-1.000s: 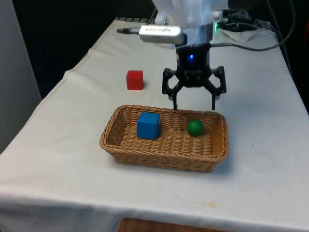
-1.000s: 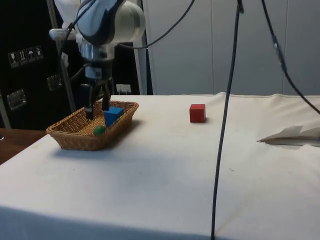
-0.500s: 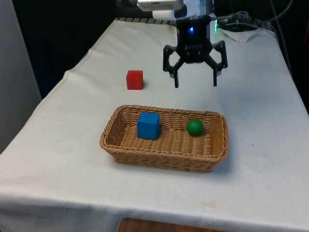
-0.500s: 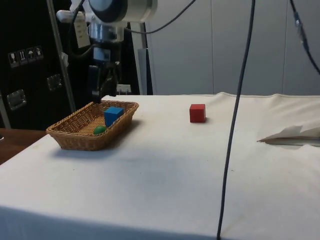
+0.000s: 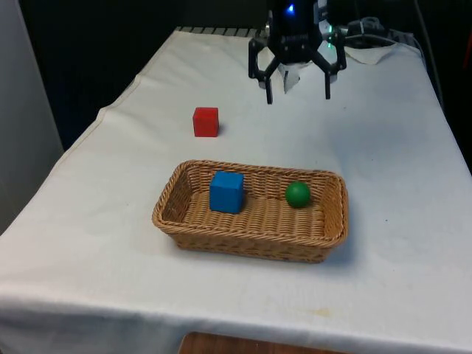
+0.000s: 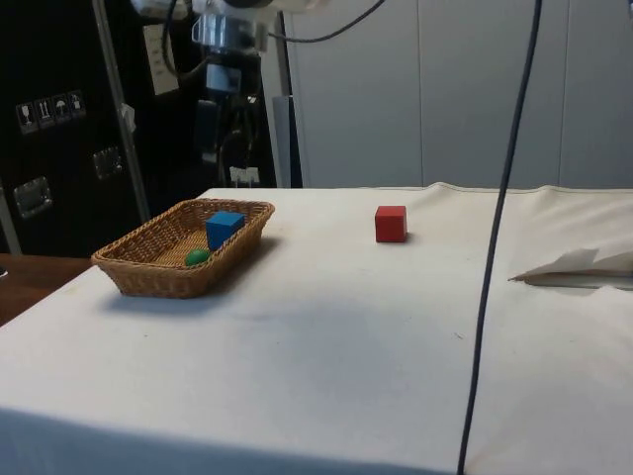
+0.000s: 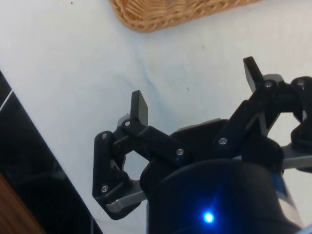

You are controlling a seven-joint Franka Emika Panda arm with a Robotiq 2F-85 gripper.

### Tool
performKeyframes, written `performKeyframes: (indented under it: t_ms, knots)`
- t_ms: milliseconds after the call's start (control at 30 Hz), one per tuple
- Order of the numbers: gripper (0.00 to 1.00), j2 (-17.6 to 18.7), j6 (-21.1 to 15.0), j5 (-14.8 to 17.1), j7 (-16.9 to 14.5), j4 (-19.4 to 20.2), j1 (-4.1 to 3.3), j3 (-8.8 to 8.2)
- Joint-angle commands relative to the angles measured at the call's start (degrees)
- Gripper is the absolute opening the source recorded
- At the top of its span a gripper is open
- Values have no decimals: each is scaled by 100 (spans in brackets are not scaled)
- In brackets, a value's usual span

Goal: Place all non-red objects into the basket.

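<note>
A wicker basket (image 5: pixel 184 218) (image 6: pixel 138 273) lies on the white cloth with a blue cube (image 5: pixel 226 192) (image 6: pixel 224 229) and a green ball (image 5: pixel 298 194) (image 6: pixel 197 257) inside it. A red cube (image 5: pixel 206 122) (image 6: pixel 391 224) sits on the cloth outside the basket, towards the front view's left and farther back. My gripper (image 5: pixel 298 90) (image 6: pixel 224 168) hangs open and empty high above the cloth, beyond the basket's far rim. In the wrist view the two black fingers (image 7: pixel 139 106) stand wide apart over bare cloth, with a corner of the basket (image 7: pixel 165 14) past them.
Cables and a crumpled white sheet (image 5: pixel 369 49) lie at the table's far end. A folded bit of cloth or paper (image 6: pixel 584 267) rests near the side view's right edge. Black cables (image 6: pixel 495 247) hang close in front of the side camera.
The open gripper has risen from just above the basket's far rim and drawn back towards the table's far end. The cubes, ball and basket have stayed put.
</note>
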State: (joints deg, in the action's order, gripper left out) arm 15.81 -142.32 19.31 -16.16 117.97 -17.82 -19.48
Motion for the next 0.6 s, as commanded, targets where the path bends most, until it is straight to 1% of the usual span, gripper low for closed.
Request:
performKeyframes:
  t_ms: [0,33,233,267,300,500,533,567]
  knots:
    - [100,-115,17,-126,80,97,-34,-52]
    - [100,-241,17,-178,86,201,-34,-52]
    - [100,-602,17,-304,115,493,-29,-52]
    - [100,-636,0,-201,17,521,0,-17]
    - [100,-716,23,-344,120,584,-23,-57]
    - [100,-1071,40,-516,172,859,-11,-52]
    - [100,-1112,29,-527,183,894,-11,-46]
    - [100,-1066,23,-395,74,854,0,-29]
